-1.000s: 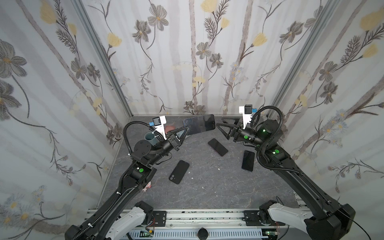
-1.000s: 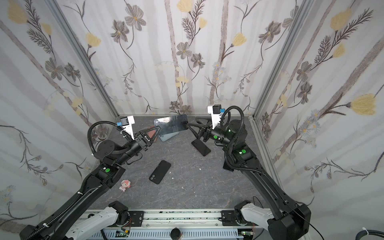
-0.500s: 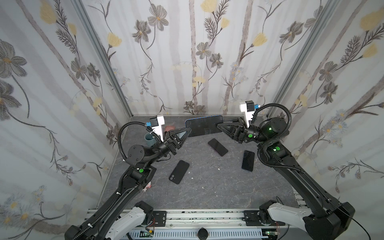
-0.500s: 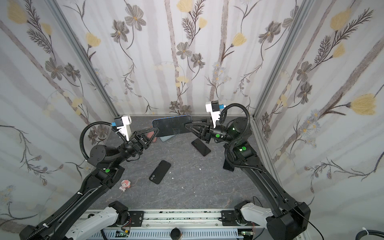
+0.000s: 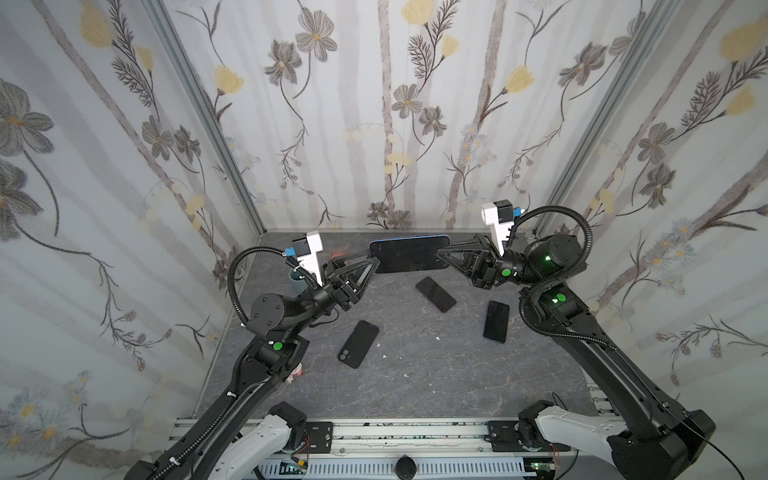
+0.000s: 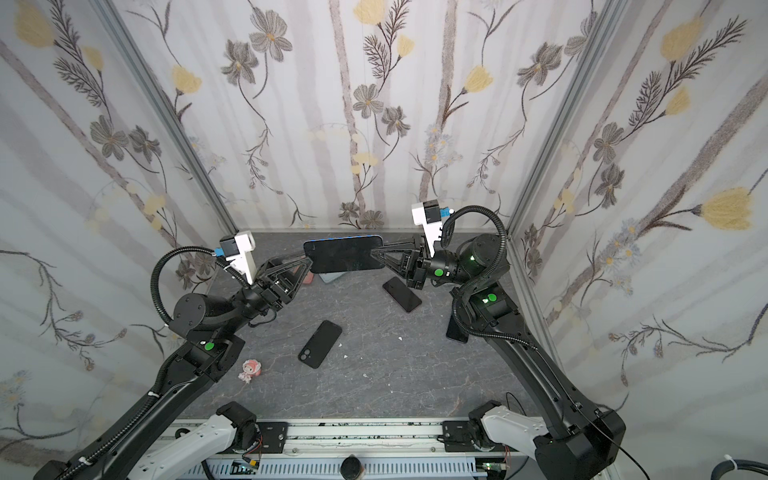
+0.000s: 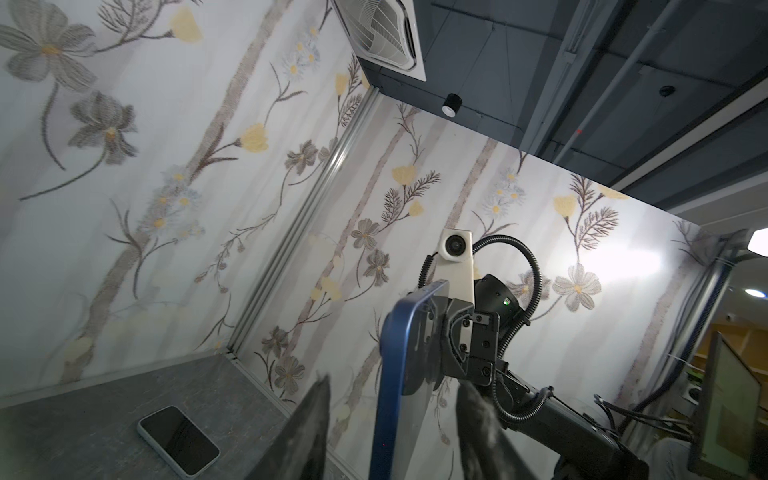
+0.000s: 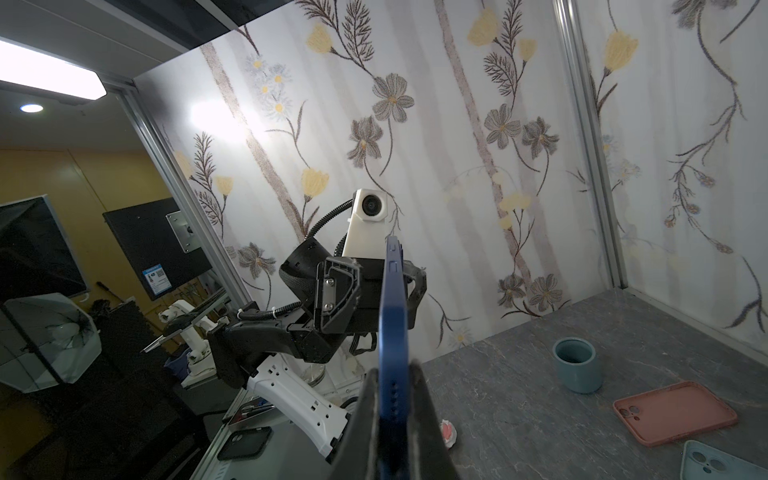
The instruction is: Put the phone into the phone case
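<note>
- We see the phone (image 5: 409,259) up in the air over the back edge of the worktop (image 5: 436,365), about at its middle. It does not touch the worktop.
- In both top views its long side runs level from left to right, with the dark screen toward the front and the blue rim (image 6: 344,237) on top.
- The right gripper (image 5: 440,252) is clamped on the right end of the phone. In the right wrist view its two fingers (image 8: 419,399) press on both faces of the blue body.
- The left gripper (image 5: 372,263) is at the left end of the phone, but it is released. In the left wrist view its fingers (image 7: 316,415) stand on either side of the phone with a gap on each side.
- The pink case (image 8: 673,411) lies flat and hollow side up near the back edge, toward the left corner. The pale case (image 8: 723,461) lies just beside it, also hollow side up.
- A teal cup (image 8: 577,365) stands upright near these cases, closer to the left edge.
- Two dark phones (image 5: 435,294) (image 5: 496,321) lie flat on the right half of the worktop, apart from each other.
- A black item (image 5: 358,344) with camera holes lies near the middle; we cannot tell whether it is a phone or a case.
- A small pink figure (image 6: 250,371) sits near the left edge, beside the left arm.
</note>
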You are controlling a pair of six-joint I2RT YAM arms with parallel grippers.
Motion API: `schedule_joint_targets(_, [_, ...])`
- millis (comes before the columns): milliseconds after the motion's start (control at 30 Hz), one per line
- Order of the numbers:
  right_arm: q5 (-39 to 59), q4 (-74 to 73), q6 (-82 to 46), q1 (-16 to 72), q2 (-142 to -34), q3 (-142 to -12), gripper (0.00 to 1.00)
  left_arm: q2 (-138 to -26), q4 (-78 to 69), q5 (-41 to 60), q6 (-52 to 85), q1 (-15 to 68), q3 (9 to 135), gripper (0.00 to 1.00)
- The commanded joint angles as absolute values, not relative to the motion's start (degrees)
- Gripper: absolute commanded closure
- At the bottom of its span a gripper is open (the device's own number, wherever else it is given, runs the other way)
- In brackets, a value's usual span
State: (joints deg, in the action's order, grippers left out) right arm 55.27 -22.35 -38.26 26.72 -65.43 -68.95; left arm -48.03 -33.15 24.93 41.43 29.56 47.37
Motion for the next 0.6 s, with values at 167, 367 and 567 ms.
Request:
schedule_joint_targets(167, [36.27,-7.86,-27.13,26.01,-63.17,-73.67,1.0,-46.28,0.02,-13.03,38.51,29.44,48.67,0.15])
schedule_joint_targets(367, [20.69,-0.46,-19.99,25.98,-61.05,-72.72,1.0,-47.8,14.87,-16.28,46.0,29.44,42.81,0.15])
schedule_joint_targets(567, [16.67,0.81,-18.38,25.96,-60.37,-71.29,1.0,-47.94,12.17,-4.77,59.38,29.47,30.13,0.24])
